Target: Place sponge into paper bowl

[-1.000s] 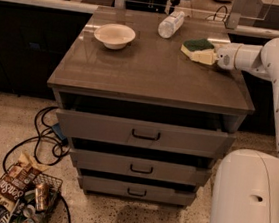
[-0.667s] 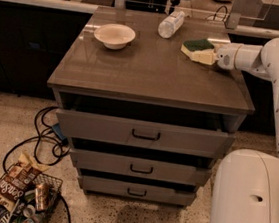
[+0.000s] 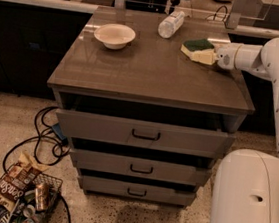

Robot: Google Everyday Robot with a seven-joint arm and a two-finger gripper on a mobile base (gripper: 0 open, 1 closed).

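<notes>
The gripper (image 3: pixel 212 57) reaches in from 3 o'clock over the surface (image 3: pixel 149 72) and is clamped on the right end of the sponge (image 3: pixel 197 45), green side up, which sits at about 2 o'clock on the surface. A clear bottle (image 3: pixel 170 24) lies near the sponge, toward 11 o'clock. The paper bowl (image 3: pixel 114 41) stands empty and well apart from the sponge, toward 9 o'clock
</notes>
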